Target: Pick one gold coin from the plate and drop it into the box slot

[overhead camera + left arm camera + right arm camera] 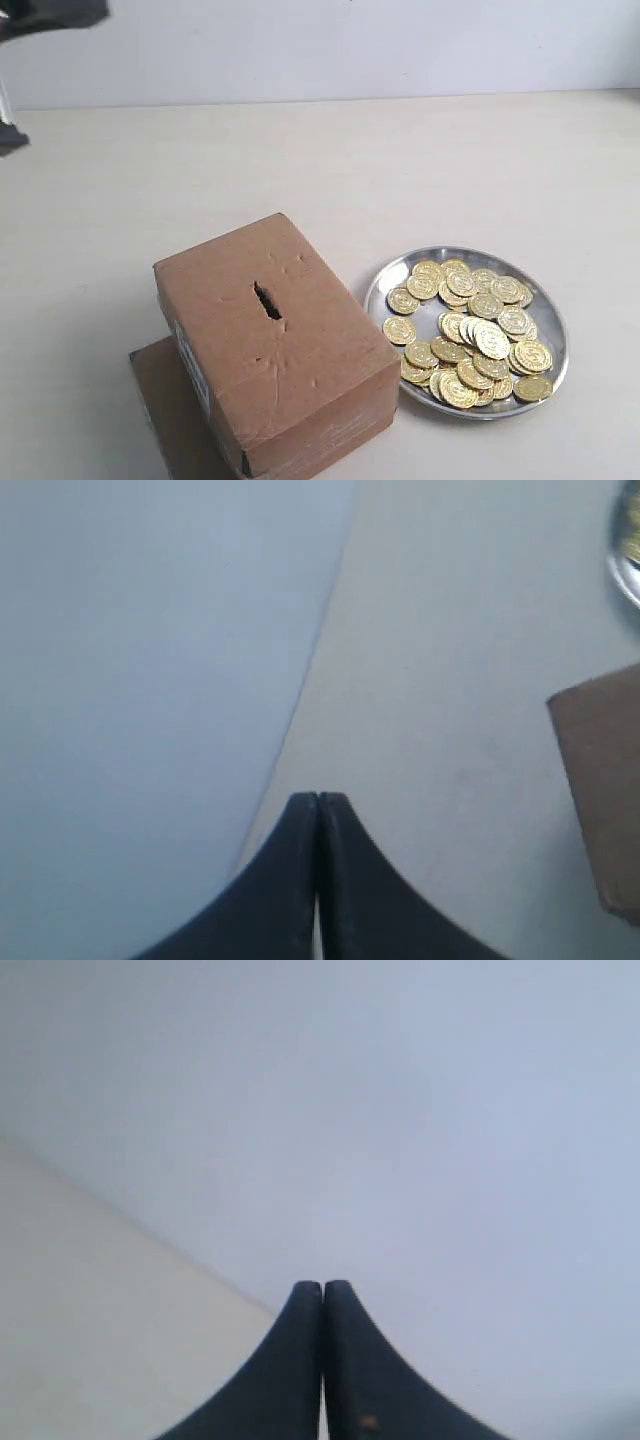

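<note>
Nothing of the task appears to have been started: no coin is held, and all the embossed gold coins point(475, 335) are seen heaped, overlapping, in the round shiny silver metal plate point(388, 280) at the lower right of the exterior view. Everything is still to be done: picking one coin, carrying it over and dropping it in. The brown rectangular cardboard box point(270, 350), matte and dented on its faces, is placed at the lower centre, just left of the plate, on a flat brown cardboard sheet point(155, 390). The short dark ragged-edged box slot point(267, 301) is cut in its top face. The smooth dark tapered tips of the left gripper point(318, 798) are pressed together with nothing between them, and the right gripper point(322, 1285) is likewise closed and empty above the pale matte tabletop point(420, 170).
</note>
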Robot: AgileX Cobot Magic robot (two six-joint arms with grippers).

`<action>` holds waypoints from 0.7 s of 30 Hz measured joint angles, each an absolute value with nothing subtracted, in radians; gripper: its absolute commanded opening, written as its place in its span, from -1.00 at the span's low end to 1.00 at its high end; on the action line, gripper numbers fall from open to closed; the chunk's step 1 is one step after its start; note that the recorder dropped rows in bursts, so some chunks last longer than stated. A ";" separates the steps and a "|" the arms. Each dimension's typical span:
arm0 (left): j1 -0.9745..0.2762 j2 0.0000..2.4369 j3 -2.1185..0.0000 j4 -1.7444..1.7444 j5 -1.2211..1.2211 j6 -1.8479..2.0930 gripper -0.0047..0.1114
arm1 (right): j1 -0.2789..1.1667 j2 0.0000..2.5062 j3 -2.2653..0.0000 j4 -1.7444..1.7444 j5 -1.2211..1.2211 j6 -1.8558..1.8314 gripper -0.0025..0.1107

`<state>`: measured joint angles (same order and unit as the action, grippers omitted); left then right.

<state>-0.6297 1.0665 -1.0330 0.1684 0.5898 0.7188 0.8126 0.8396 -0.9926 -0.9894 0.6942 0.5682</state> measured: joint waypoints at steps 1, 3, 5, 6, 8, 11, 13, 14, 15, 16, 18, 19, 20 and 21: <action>-0.592 1.035 -1.011 0.164 0.585 0.649 -0.92 | 0.813 0.807 -0.993 -1.046 0.714 0.666 -0.96; -0.532 0.975 -0.951 0.137 0.567 0.567 -0.92 | 0.813 0.735 -0.962 -1.108 0.732 0.794 -0.96; -0.491 0.915 -0.854 0.096 0.533 0.528 -0.92 | 0.813 0.659 -0.890 -1.136 0.719 0.851 -0.96; -0.480 0.886 -0.798 0.075 0.510 0.517 -0.92 | 0.813 0.625 -0.840 -1.141 0.706 0.868 -0.96; -0.469 0.834 -0.695 0.027 0.468 0.495 -0.92 | 0.813 0.574 -0.740 -1.143 0.681 0.908 -0.96; -0.465 0.754 -0.553 -0.036 0.425 0.462 -0.92 | 0.813 0.511 -0.585 -1.181 0.665 1.058 -0.96; -0.465 0.704 -0.474 -0.074 0.415 0.434 -0.92 | 0.813 0.478 -0.486 -1.243 0.661 1.244 -0.96; -0.465 0.682 -0.441 -0.096 0.410 0.421 -0.92 | 0.813 0.464 -0.440 -1.282 0.661 1.353 -0.96; -0.465 0.661 -0.413 -0.118 0.410 0.410 -0.92 | 0.813 0.455 -0.395 -1.321 0.661 1.471 -0.96; -0.465 0.647 -0.394 -0.138 0.410 0.399 -0.92 | 0.813 0.447 -0.360 -1.353 0.661 1.565 -0.96; -0.465 0.616 -0.357 -0.209 0.408 0.381 -0.92 | 0.813 0.442 -0.277 -1.429 0.661 1.770 -0.96; -0.465 0.606 -0.344 -0.239 0.408 0.378 -0.92 | 0.813 0.442 -0.246 -1.453 0.661 1.836 -0.96; -0.465 0.596 -0.327 -0.258 0.408 0.373 -0.92 | 0.813 0.442 -0.203 -1.485 0.661 1.924 -0.96; -0.465 0.590 -0.316 -0.269 0.408 0.373 -0.92 | 0.813 0.442 -0.177 -1.502 0.661 1.973 -0.96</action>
